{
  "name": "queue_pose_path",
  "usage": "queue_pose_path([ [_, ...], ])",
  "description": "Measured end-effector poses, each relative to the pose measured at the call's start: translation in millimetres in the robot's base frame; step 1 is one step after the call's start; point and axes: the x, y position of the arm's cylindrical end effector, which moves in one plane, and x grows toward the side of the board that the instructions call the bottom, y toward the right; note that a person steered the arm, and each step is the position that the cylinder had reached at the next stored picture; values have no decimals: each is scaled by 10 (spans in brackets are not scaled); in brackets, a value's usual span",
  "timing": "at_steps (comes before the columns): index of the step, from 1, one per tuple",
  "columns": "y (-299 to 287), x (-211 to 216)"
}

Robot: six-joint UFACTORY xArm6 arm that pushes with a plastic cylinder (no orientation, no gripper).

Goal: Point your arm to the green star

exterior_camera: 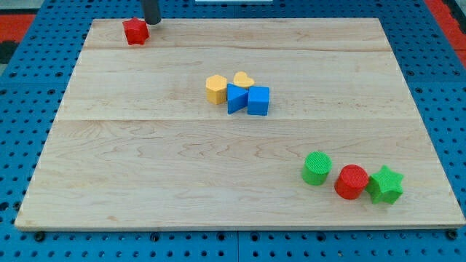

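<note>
Nearest, at the view's bottom right: green star [385, 185], lying flat on the board, one point aimed toward the view's top, no clear long axis. It touches a red cylinder [352, 182] on its left; a green cylinder [317, 168] sits just beside that, further left, upright. All three form a short row near the board's lower right corner.

Mid-board cluster: yellow hexagon block [215, 89], yellow heart [243, 79], blue triangle [236, 98], blue cube [258, 100], all packed together and touching.

Surface is a pale wooden board [145, 167] made of planks, resting on a blue perforated table [22, 65]; some red shows at the view's top corners.

Far end, top left: red block [135, 31], shape unclear, maybe a star. My tip [152, 22] is just to its right at the board's top edge, rod cut off by the frame. No pincer on this arm, just the rod; it holds nothing, and whether it touches the red block I can't tell. Tip is well apart from the green star, diagonally across the board.
</note>
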Motion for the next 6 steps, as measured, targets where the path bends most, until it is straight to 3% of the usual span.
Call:
queue_pose_path([
  [2, 23, 405],
  [3, 316, 533],
  [4, 1452, 555],
  [5, 2966, 511],
  [6, 3733, 529],
])
